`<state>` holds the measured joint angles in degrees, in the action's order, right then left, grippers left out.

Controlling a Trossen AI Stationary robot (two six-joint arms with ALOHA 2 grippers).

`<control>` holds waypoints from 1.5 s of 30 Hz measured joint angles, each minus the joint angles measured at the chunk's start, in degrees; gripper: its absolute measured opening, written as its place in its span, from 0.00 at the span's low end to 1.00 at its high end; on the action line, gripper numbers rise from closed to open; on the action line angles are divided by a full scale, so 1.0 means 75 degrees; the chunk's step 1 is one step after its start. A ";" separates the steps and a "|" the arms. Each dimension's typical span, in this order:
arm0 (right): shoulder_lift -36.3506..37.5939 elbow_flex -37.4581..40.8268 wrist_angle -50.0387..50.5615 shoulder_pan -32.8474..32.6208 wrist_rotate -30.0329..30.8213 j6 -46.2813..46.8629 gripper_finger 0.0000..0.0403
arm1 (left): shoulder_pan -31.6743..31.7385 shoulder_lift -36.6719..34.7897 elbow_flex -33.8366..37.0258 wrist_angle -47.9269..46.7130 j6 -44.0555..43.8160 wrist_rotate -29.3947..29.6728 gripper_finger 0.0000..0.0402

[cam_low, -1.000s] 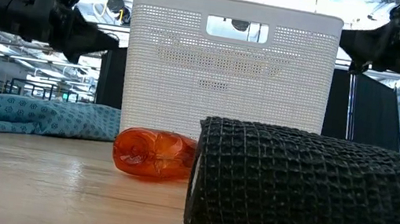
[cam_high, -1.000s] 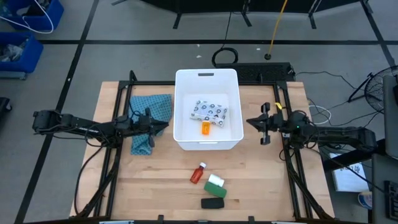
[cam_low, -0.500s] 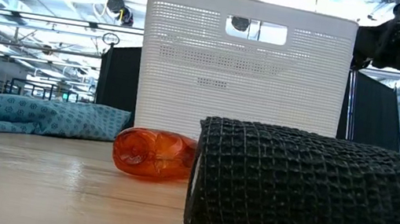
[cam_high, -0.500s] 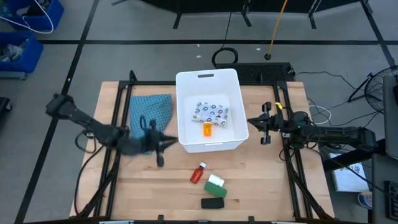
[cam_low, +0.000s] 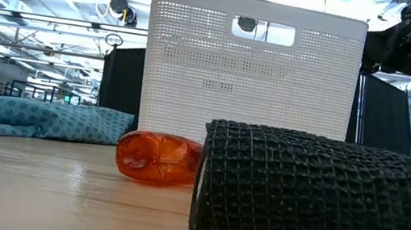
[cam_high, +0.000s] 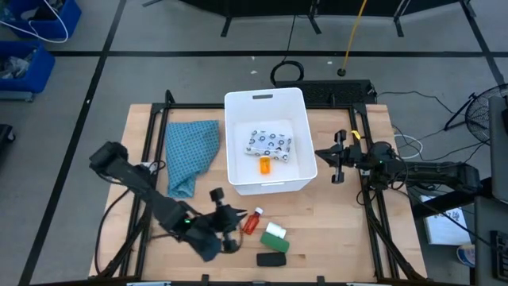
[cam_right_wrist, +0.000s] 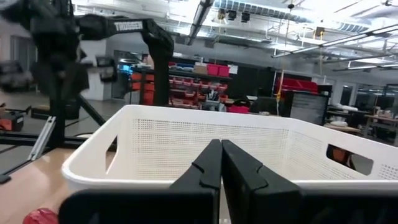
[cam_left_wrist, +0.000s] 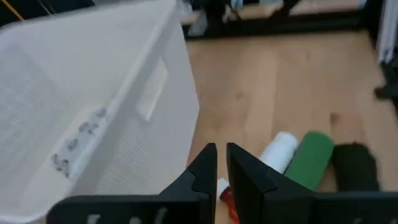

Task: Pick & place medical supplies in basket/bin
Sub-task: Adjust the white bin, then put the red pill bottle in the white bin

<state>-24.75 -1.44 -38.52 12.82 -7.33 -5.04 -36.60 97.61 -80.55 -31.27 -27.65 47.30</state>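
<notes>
The white tub (cam_high: 308, 173) stands mid-table and holds the dotted packet (cam_high: 267, 141) and the small orange bottle (cam_high: 263, 165). Toward the near edge lie the red white-capped bottle (cam_high: 252, 222), the white roll (cam_high: 275, 230), the green block (cam_high: 274, 242) and the black bar (cam_high: 271, 259). My left gripper (cam_high: 235, 218) hovers slightly open just left of the red bottle (cam_left_wrist: 225, 194), touching nothing. My right gripper (cam_high: 324, 156) is shut and waits beside the tub's right wall (cam_right_wrist: 186, 155). In the low view the red bottle (cam_low: 158, 157) lies on its side behind the black bar (cam_low: 322, 206).
The teal cloth (cam_high: 190, 152) lies left of the tub. Bare wood shows between the tub's near wall and the row of items, and along the near left of the table. Black frame rails (cam_high: 373, 199) run along both sides.
My left arm has swung from beside the tub's left wall toward the near edge and now hangs by the red bottle. Early in that second the tub slid a little toward the table's right. My right arm has kept still.
</notes>
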 joint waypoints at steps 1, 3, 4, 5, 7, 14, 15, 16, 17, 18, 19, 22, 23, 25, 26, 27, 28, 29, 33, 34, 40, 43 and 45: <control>0.0000 -0.0007 0.0000 0.0000 -0.0008 -0.0003 0.00 | 0.0104 0.0119 0.0094 -0.0030 -0.0046 -0.0040 0.10; -0.0003 -0.0007 -0.0010 0.0000 -0.0020 -0.0012 0.00 | 0.0370 0.0344 0.0261 -0.0120 -0.0247 -0.0079 0.10; -0.0003 -0.0007 -0.0029 0.0000 -0.0017 -0.0017 0.00 | 0.0507 0.0390 0.0338 -0.0198 -0.0390 -0.0100 0.10; 0.0000 -0.0007 -0.0035 0.0000 -0.0017 -0.0023 0.00 | 0.0638 0.0395 0.0415 -0.0363 -0.0565 -0.0103 0.10; -0.0002 -0.0007 -0.0027 0.0000 -0.0017 -0.0029 0.00 | 0.0921 0.0377 0.0533 -0.0489 -0.0904 -0.0093 0.10; -0.0003 -0.0007 0.0072 0.0000 -0.0017 -0.0076 0.00 | 0.1560 0.0267 0.0741 -0.0783 -0.0987 -0.0273 0.10; 0.0000 -0.0007 0.0114 0.0000 -0.0017 -0.0076 0.00 | 0.1634 0.0271 0.0741 -0.0797 -0.0902 -0.0283 0.10; 0.0000 -0.0007 0.0146 0.0000 -0.0017 -0.0076 0.00 | 0.1711 0.0275 0.0743 -0.0812 -0.0857 -0.0282 0.10; 0.0000 -0.0007 0.0202 -0.0003 -0.0017 -0.0069 0.00 | 0.1782 0.0275 0.0743 -0.0827 -0.0831 -0.0298 0.10; -0.0001 -0.0007 0.0265 -0.0001 -0.0018 -0.0056 0.00 | 0.1855 0.0275 0.0743 -0.0830 -0.0793 -0.0347 0.10; -0.0003 -0.0007 0.0272 0.0000 -0.0015 -0.0052 0.00 | 0.1924 0.0275 0.0743 -0.0829 -0.0779 -0.0403 0.10; 0.0000 -0.0007 0.0335 0.0000 -0.0017 -0.0013 0.00 | 0.2073 0.0275 0.0743 -0.0868 -0.0755 -0.0555 0.10; 0.0003 -0.0007 0.0373 0.0000 -0.0017 0.0002 0.00 | 0.2105 0.0275 0.0743 -0.0871 -0.0748 -0.0636 0.10; 0.0003 -0.0007 0.0389 -0.0003 -0.0022 0.0049 0.00 | 0.2119 0.0275 0.0743 -0.0808 -0.0608 -0.1114 0.10; 0.0003 -0.0007 0.0395 -0.0003 -0.0023 0.0095 0.00 | 0.2100 0.0257 0.0743 -0.0748 -0.0584 -0.1482 0.10; 0.0003 -0.0007 0.0398 -0.0003 -0.0023 0.0122 0.00 | 0.2047 0.0236 0.0733 -0.0747 -0.0647 -0.1830 0.10; 0.0003 -0.0007 0.0401 -0.0003 -0.0023 0.0145 0.00 | 0.1977 0.0213 0.0698 -0.0763 -0.0793 -0.2094 0.10; 0.0003 -0.0007 0.0402 -0.0003 -0.0023 0.0152 0.00 | 0.1889 0.0182 0.0634 -0.0732 -0.1063 -0.2388 0.10; 0.0003 -0.0007 0.0408 -0.0003 -0.0027 0.0152 0.00 | 0.1387 0.0237 0.0406 -0.1149 -0.2051 -0.3341 0.02; 0.0003 -0.0007 0.0408 -0.0003 -0.0029 0.0154 0.00 | 0.1290 0.0255 0.0352 -0.1159 -0.2261 -0.3486 0.01; 0.0003 -0.0007 0.0414 -0.0003 -0.0031 0.0181 0.00 | 0.0989 0.0349 0.0274 -0.1007 -0.2942 -0.3548 0.06; 0.0003 -0.0007 0.0420 -0.0003 -0.0032 0.0184 0.00 | 0.0991 0.0427 0.0274 -0.0727 -0.3067 -0.3772 0.13; 0.0003 -0.0007 0.0420 -0.0004 -0.0035 0.0184 0.00 | 0.1007 0.0526 0.0274 -0.0427 -0.2844 -0.4075 0.20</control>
<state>-24.73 -1.50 -35.38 12.79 -7.60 -3.66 -29.05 101.56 -78.50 -34.47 -48.98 16.74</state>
